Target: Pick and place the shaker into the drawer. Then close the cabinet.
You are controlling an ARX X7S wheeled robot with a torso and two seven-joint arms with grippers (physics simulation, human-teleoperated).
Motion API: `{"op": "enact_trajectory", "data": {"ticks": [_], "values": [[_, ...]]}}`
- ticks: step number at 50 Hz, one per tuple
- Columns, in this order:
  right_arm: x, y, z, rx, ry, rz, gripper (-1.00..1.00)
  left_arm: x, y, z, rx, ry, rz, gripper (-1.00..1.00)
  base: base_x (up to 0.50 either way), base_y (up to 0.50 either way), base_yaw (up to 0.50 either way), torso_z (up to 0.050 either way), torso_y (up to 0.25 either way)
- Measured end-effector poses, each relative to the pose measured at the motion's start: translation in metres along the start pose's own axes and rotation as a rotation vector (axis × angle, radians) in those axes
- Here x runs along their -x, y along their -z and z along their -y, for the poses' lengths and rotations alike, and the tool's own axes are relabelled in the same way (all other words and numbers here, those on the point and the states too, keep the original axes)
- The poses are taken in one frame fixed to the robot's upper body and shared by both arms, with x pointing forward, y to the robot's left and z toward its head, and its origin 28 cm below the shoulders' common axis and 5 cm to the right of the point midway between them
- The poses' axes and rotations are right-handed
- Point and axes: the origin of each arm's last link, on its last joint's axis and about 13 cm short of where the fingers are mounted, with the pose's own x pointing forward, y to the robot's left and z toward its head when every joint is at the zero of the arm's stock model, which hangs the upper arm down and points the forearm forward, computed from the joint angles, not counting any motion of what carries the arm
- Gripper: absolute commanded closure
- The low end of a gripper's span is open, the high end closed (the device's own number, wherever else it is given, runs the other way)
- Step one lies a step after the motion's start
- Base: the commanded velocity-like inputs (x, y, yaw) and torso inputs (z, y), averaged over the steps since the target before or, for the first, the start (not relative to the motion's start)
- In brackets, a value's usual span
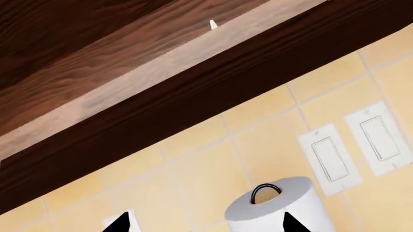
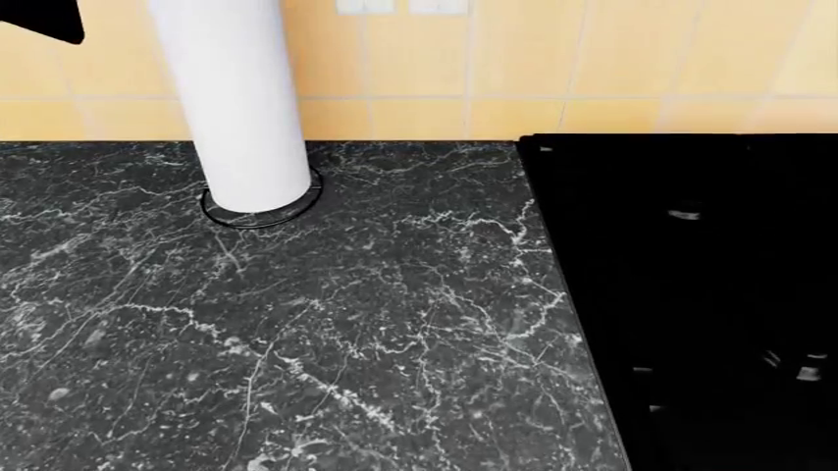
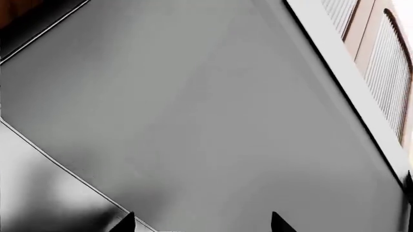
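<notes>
Neither the small grey metallic shaker nor the reddish-brown wooden drawer shows in any view, so their direction from either arm, the shaker's axis and the nearer arm cannot be judged.

Head view: black white-veined marble tabletop (image 2: 328, 334), tall white paper-towel roll (image 2: 235, 98) on its ring stand at the yellow-tiled wall; flat black cooktop (image 2: 694, 294) beside it.

Left gripper (image 1: 204, 223) faces that roll, fingers apart, empty. Right gripper (image 3: 201, 222) fingers apart over a plain grey surface. Search first.
</notes>
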Motion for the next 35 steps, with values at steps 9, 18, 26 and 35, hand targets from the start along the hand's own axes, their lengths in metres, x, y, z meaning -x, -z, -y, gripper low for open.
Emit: {"op": "enact_trajectory", "data": {"ticks": [9,18,26,35], "values": [[-0.013,-0.051,0.009,0.063,0.025,0.197,-1.0,-0.003,0.008,0.01,0.031,0.024,0.003,-1.0,0.0,0.0,0.0,0.0,0.0],[-0.059,-0.099,-0.004,0.035,-0.067,0.417,-1.0,-0.008,0.021,0.026,0.093,0.055,0.014,-1.0,0.0,0.0,0.0,0.0,0.001],[-0.095,-0.114,-0.054,-0.142,-0.23,0.504,-1.0,-0.01,0.039,0.039,0.166,0.066,0.018,-1.0,0.0,0.0,0.01,0.0,0.0],[-0.088,-0.164,-0.161,-0.388,-0.541,0.776,-1.0,-0.004,0.058,0.051,0.246,0.067,0.008,-1.0,0.0,0.0,0.01,0.0,0.0]]}}
